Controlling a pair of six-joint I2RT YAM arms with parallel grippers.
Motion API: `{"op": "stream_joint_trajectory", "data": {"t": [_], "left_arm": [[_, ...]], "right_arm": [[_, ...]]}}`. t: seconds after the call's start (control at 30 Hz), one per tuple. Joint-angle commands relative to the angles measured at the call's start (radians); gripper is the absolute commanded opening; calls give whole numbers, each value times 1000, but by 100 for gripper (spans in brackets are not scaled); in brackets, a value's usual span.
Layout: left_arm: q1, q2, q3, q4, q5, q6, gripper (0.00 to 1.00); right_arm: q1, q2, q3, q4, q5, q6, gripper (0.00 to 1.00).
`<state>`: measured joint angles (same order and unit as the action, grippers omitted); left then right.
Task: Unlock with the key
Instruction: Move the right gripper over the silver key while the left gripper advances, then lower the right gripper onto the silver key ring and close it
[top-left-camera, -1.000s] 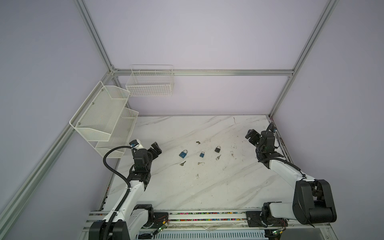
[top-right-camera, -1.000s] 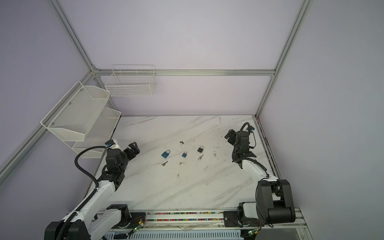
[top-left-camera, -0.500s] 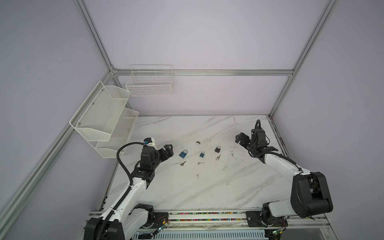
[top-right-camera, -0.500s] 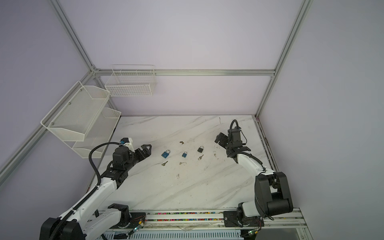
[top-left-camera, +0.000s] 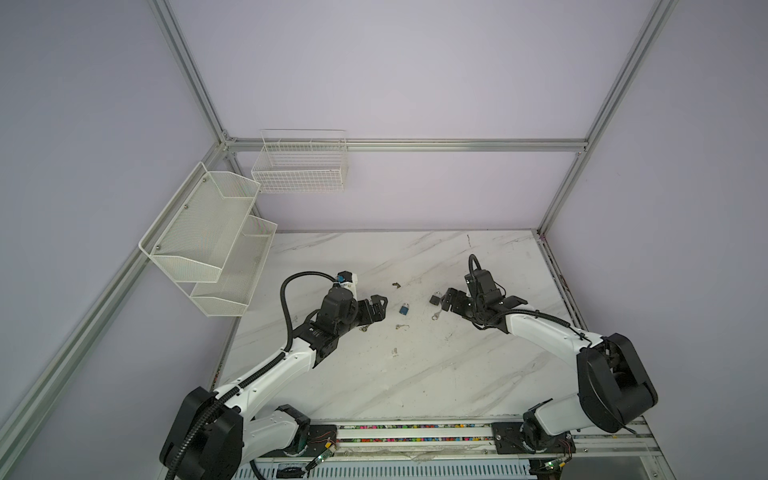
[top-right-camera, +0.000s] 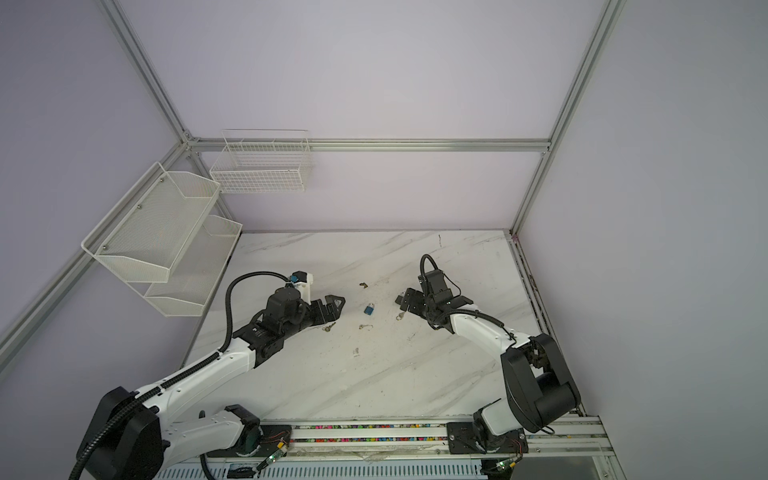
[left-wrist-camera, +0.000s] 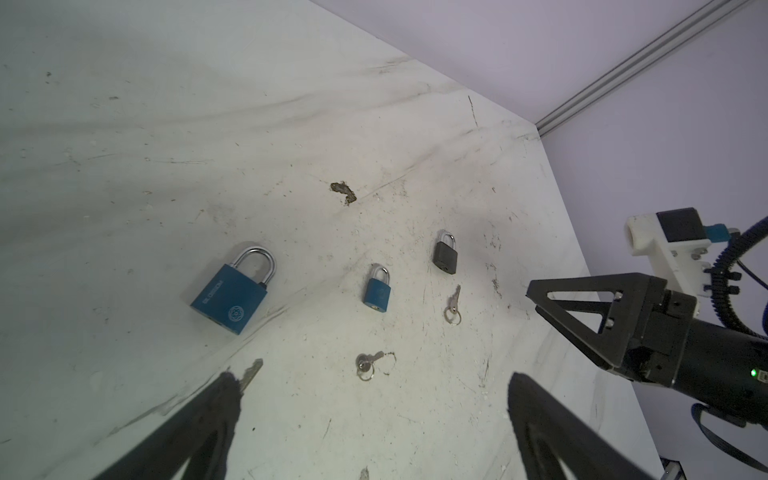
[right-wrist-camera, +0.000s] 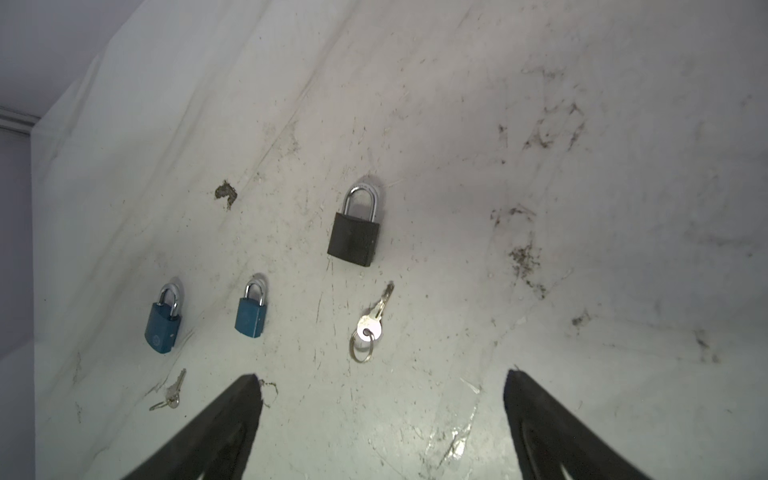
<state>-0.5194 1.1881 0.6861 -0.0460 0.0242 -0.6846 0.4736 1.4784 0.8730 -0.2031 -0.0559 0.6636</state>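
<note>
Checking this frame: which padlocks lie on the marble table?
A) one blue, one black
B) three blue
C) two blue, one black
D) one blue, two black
C: the left wrist view shows a large blue padlock, a small blue padlock and a black padlock lying apart on the table.

White marble table (top-left-camera: 415, 374), veined and scuffed. Above its far left corner, white wire basket (top-left-camera: 299, 174) on the back wall. Over its left edge, two-tier white mesh shelf (top-left-camera: 208, 237) on the side wall. On its middle, toward the back, small brown smudge (left-wrist-camera: 344, 192).
</note>
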Motion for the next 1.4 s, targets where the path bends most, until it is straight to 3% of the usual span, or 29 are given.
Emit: {"op": "stream_joint_trajectory", "data": {"t": [0.0, 0.6, 1.37], "left_arm": [[-48, 39, 104, 43, -58, 12, 100], [-149, 174, 147, 140, -186, -3, 100], [-178, 203, 162, 143, -173, -16, 100]], "right_arm": [[35, 24, 29, -66, 72, 48, 91], [132, 186, 109, -57, 161, 105, 72], [184, 334, 200, -122, 304, 40, 71]]}}
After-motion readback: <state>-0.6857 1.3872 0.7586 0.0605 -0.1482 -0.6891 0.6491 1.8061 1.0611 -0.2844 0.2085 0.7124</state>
